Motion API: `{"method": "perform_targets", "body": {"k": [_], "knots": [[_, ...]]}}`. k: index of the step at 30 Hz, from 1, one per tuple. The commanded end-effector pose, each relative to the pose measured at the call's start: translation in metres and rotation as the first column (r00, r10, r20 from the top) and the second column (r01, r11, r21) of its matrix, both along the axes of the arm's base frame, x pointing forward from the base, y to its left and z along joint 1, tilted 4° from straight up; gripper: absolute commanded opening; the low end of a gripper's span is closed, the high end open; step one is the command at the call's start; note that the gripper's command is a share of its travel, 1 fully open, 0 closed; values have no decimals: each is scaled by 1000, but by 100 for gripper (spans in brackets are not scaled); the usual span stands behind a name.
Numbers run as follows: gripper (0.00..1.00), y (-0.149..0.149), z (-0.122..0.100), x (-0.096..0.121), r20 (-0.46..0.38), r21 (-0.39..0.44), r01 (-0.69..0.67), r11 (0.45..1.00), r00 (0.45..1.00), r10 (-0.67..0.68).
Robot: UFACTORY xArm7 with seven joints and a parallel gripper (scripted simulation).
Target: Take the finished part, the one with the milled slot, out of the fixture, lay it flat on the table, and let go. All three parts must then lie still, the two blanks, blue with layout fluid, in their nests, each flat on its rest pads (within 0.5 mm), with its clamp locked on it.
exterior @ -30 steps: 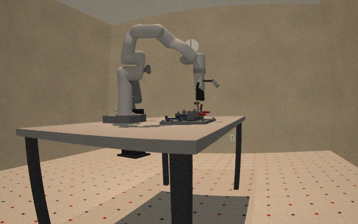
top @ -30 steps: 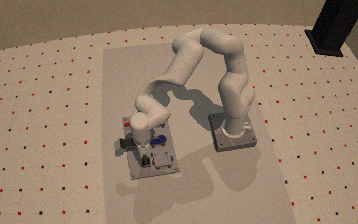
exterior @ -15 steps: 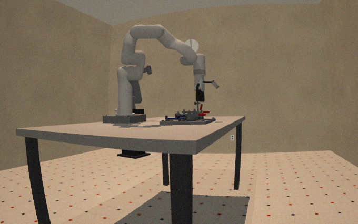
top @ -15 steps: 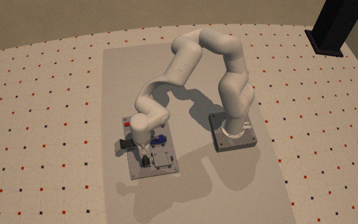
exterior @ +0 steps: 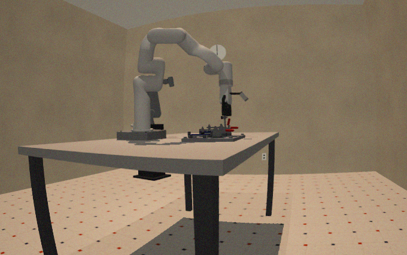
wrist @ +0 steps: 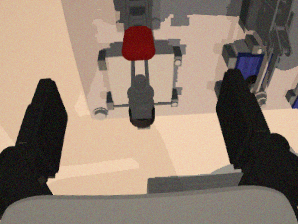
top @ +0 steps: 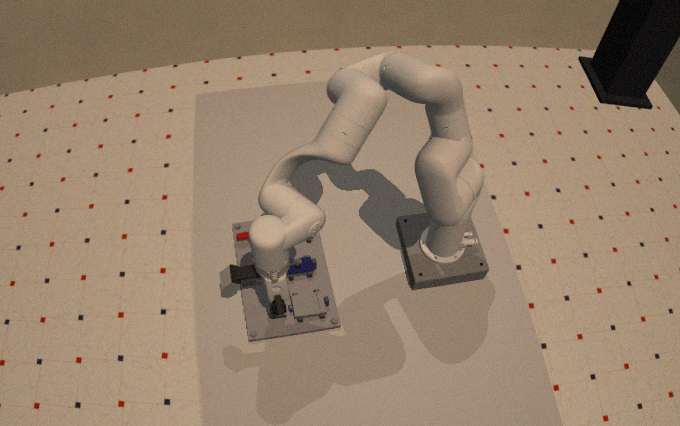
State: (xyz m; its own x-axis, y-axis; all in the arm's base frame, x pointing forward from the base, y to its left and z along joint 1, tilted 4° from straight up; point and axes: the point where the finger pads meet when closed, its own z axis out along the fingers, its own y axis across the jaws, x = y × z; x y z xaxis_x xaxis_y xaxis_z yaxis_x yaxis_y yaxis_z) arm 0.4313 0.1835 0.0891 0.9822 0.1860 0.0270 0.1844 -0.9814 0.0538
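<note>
Two wide-spread fingers leave the gripper [top: 277, 312] [exterior: 226, 115] [wrist: 140, 92] empty, the pale part [top: 307, 302] [wrist: 117, 75] lying lower, straight ahead, in the fixture [top: 260, 331] [exterior: 210, 139] [wrist: 85, 35].

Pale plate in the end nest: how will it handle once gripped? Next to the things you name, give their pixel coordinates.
Probably stiff: it looks like a flat, straight-edged plate [top: 307, 303] [wrist: 165, 75]. Unlikely to roll, given its square outline. May snag if lifted crooked, with posts [wrist: 102, 59] close around its edges.

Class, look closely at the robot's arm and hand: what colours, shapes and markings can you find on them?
The arm is pale and smooth, with rounded, tube-like sections, fine seam lines and a grey band near its end. The hand has a light body and two black, angular fingers.
</note>
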Motion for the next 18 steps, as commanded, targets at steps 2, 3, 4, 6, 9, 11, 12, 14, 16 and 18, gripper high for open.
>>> {"method": "perform_targets", "body": {"k": [2, 3, 4, 6, 9, 11, 12, 14, 16, 18], "knots": [[100, -2, 1, -15, 4, 1, -1, 1000, 1000, 1], [100, -3, 1, -20, 4, 1, -1, 1000, 1000, 1], [100, -4, 1, -24, 4, 1, -1, 1000, 1000, 1], [100, -6, 0, -33, 4, 1, -1, 1000, 1000, 1], [100, -8, 0, -45, 4, 1, -1, 1000, 1000, 1], [100, -9, 0, -51, 4, 1, -1, 1000, 1000, 1], [100, -9, 0, -51, 4, 1, -1, 1000, 1000, 1], [100, -10, 0, -53, 4, 1, -1, 1000, 1000, 1], [100, -11, 0, -58, 4, 1, -1, 1000, 1000, 1], [100, -12, 0, -62, 4, 1, -1, 1000, 1000, 1]]}}
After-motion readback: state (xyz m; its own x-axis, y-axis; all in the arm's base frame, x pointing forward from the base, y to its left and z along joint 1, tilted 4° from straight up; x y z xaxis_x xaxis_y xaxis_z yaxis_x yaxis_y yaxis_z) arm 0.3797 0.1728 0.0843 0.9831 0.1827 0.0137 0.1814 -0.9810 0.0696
